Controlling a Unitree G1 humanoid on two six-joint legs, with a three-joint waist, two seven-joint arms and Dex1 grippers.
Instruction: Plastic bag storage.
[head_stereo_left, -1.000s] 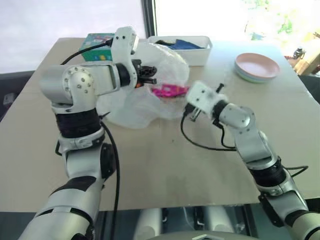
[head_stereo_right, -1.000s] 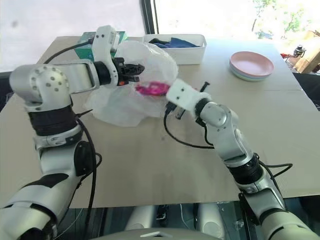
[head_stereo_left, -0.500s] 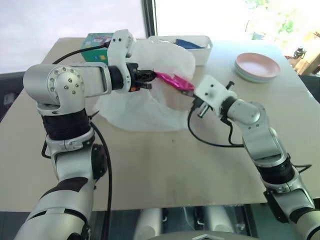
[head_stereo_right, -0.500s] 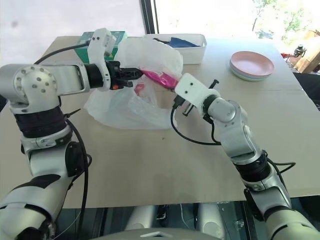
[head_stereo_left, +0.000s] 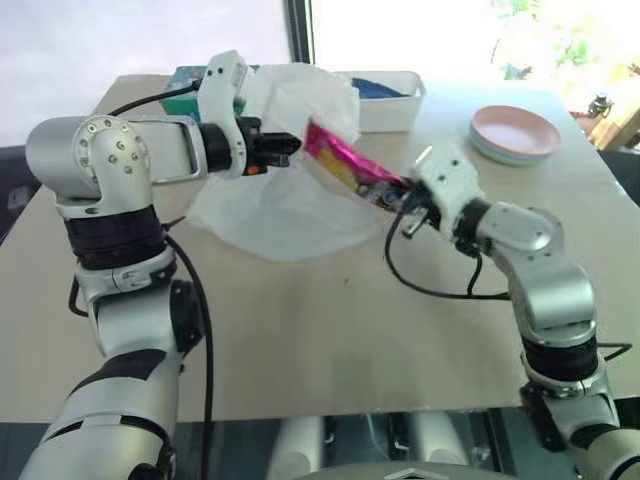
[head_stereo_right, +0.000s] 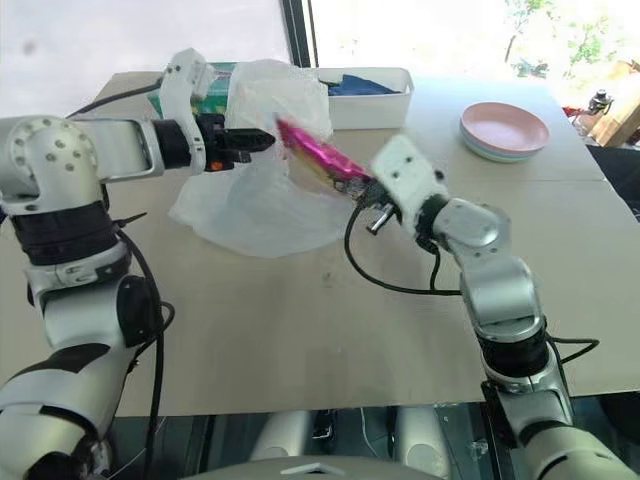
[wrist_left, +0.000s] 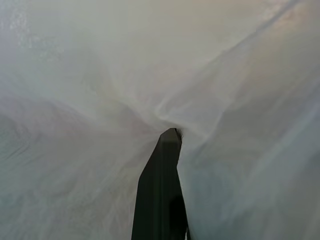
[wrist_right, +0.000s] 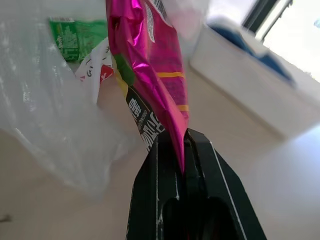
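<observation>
The plastic bag (head_stereo_left: 285, 200), thin and translucent white, lies on the table with one edge lifted. My left gripper (head_stereo_left: 287, 148) is shut on that raised edge, and the film bunches around its fingertips (wrist_left: 170, 134). A shiny pink snack packet (head_stereo_left: 345, 167) slants up in front of the bag. My right gripper (head_stereo_left: 392, 197) is shut on the packet's lower end, seen close in the right wrist view (wrist_right: 183, 145). The packet's upper end (wrist_right: 145, 45) sits by the bag's lifted edge; whether it is inside the bag I cannot tell.
A white rectangular tub (head_stereo_left: 392, 103) with blue contents stands behind the bag. A green box (head_stereo_left: 188, 78) sits at the back left, partly behind the bag. Stacked pink plates (head_stereo_left: 514, 133) rest at the back right. A black cable (head_stereo_left: 430, 290) loops under my right arm.
My right gripper has drawn back to the right and rolled its wrist, bringing the pink packet up out of the bag's folds. My left gripper keeps its hold on the bag's edge.
</observation>
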